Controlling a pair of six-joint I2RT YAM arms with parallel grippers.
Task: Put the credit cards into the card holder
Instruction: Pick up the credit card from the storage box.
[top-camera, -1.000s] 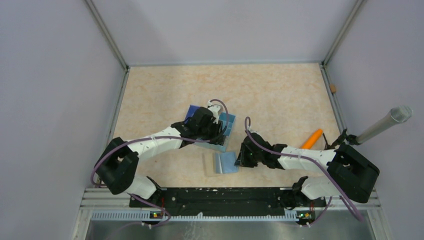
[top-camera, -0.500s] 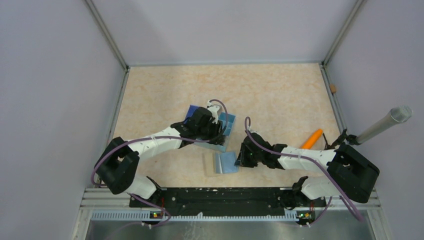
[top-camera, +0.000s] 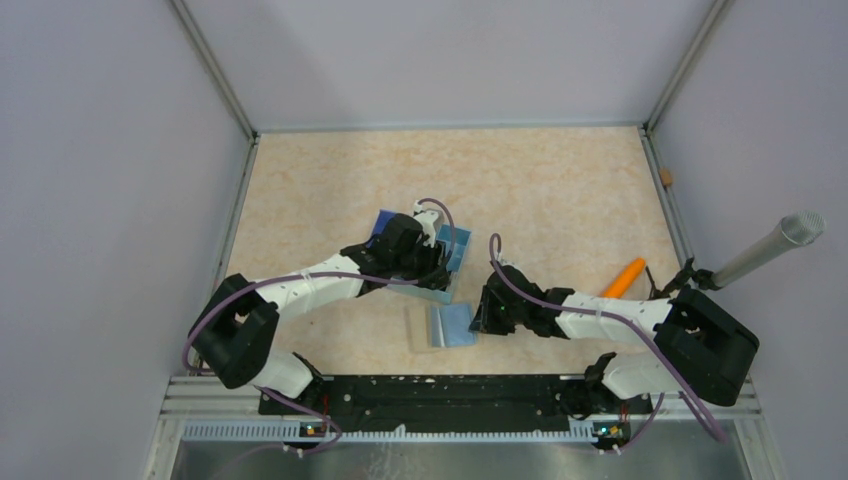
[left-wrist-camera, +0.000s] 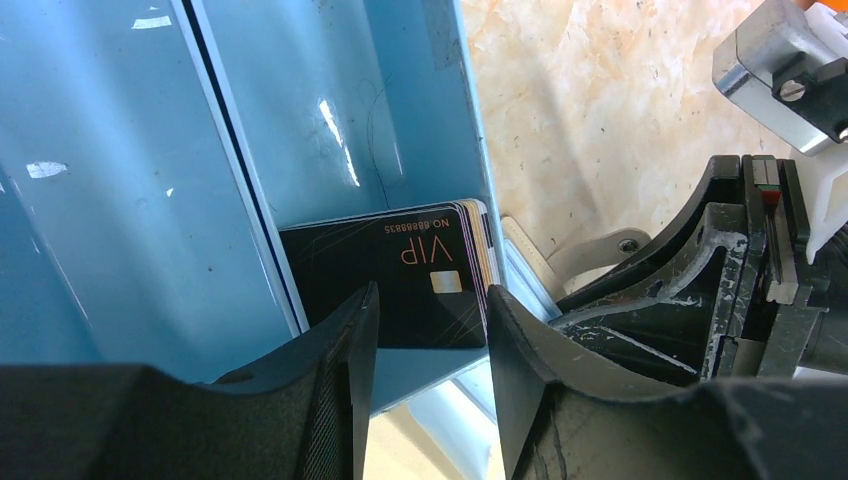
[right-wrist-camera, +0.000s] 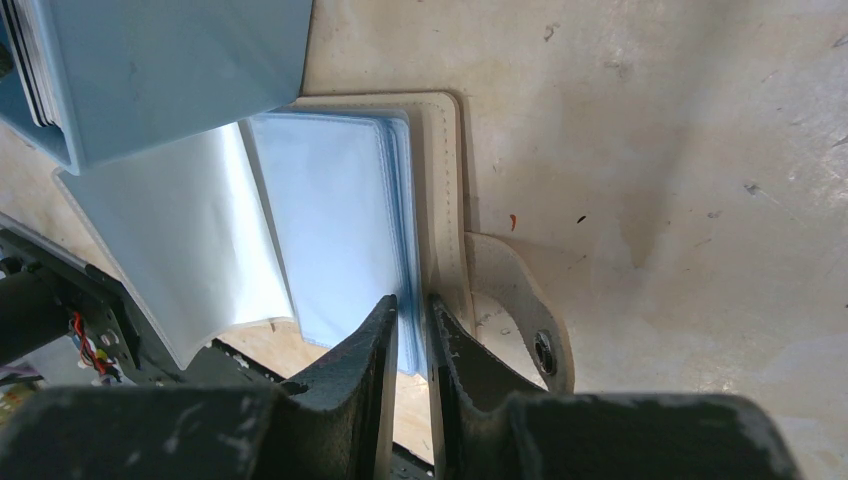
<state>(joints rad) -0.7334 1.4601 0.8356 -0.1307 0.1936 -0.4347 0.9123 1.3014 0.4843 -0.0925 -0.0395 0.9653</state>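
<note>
Left wrist: L gripper (left-wrist-camera: 430, 312) jaws apart, cards (left-wrist-camera: 385, 272) tight against tray wall (left-wrist-camera: 468, 130).

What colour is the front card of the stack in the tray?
Black card with gold VIP lettering and chip; left wrist view shows it best.

Tray wall (left-wrist-camera: 470, 100) and divider (left-wrist-camera: 235, 150) hem the credit cards (left-wrist-camera: 400, 290); open tabletop (top-camera: 560, 190) lies beyond.

credit cards (left-wrist-camera: 380, 262): lower edge behind left gripper (left-wrist-camera: 430, 300) | card holder (right-wrist-camera: 441, 170): edge behind right gripper (right-wrist-camera: 412, 305)
</note>
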